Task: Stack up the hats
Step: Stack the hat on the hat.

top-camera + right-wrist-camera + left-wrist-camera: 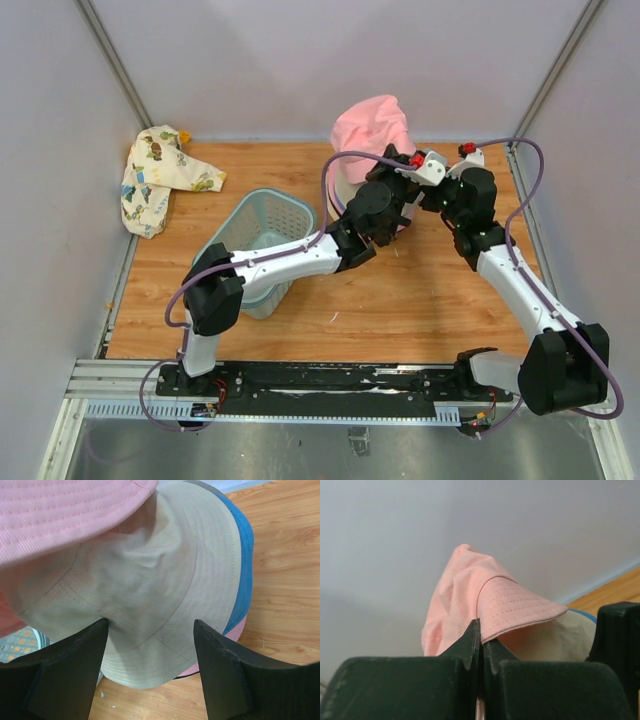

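A pink hat (372, 128) hangs lifted at the back of the table, above a stack of hats. My left gripper (483, 632) is shut on the pink hat's (485, 605) brim. In the right wrist view the pink hat (60, 515) hovers over a beige hat (145, 585) that tops the stack, with a teal brim (244, 565) and another pink brim (235, 632) under it. My right gripper (150, 630) is open just above the beige hat's near brim, holding nothing. In the top view both grippers meet at the stack (412, 175).
A blue-grey mesh basket (262, 222) stands left of centre under the left arm. A cream cloth with cartoon prints (158, 178) lies at the back left corner. Bare wooden table (420, 290) lies in front of the stack.
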Robot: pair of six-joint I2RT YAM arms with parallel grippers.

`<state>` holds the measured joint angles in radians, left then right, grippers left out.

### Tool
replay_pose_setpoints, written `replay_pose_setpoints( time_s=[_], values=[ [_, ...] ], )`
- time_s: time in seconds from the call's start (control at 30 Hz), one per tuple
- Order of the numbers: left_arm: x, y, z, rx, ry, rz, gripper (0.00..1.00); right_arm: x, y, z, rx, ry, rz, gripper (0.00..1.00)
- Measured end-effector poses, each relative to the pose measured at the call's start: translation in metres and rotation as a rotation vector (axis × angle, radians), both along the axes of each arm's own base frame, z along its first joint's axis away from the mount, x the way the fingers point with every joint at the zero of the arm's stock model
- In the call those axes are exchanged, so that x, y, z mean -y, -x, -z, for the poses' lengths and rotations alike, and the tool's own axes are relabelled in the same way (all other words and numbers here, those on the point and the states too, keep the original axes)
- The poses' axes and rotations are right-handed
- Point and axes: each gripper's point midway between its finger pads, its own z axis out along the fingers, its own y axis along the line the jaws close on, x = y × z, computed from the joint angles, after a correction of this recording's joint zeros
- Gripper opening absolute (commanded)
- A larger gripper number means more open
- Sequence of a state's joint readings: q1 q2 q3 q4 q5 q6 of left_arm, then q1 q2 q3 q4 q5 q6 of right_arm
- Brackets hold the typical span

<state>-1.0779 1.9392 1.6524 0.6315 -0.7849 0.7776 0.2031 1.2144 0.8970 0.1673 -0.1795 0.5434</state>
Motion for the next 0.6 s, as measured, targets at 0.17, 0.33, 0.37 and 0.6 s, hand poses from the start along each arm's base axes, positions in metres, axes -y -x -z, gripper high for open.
replay_pose_setpoints(
  time_s=[0.17,0.33,0.37,0.6],
  values=[
    [0.006,0.014,0.015,-0.001,-0.033,0.037,0.01,0.000,-0.001,0.001,0.006,-0.015,0.008,0.70],
    [0.013,0.026,0.040,-0.017,-0.087,0.068,0.00,0.000,-0.002,0.001,0.008,-0.029,0.015,0.70],
    [0.014,0.027,0.044,-0.022,-0.096,0.072,0.00,0.000,-0.002,0.003,0.006,-0.031,0.018,0.70],
    [0.017,0.033,0.071,-0.057,-0.147,0.118,0.00,0.004,0.000,0.014,-0.019,-0.040,0.042,0.71]
  ],
)
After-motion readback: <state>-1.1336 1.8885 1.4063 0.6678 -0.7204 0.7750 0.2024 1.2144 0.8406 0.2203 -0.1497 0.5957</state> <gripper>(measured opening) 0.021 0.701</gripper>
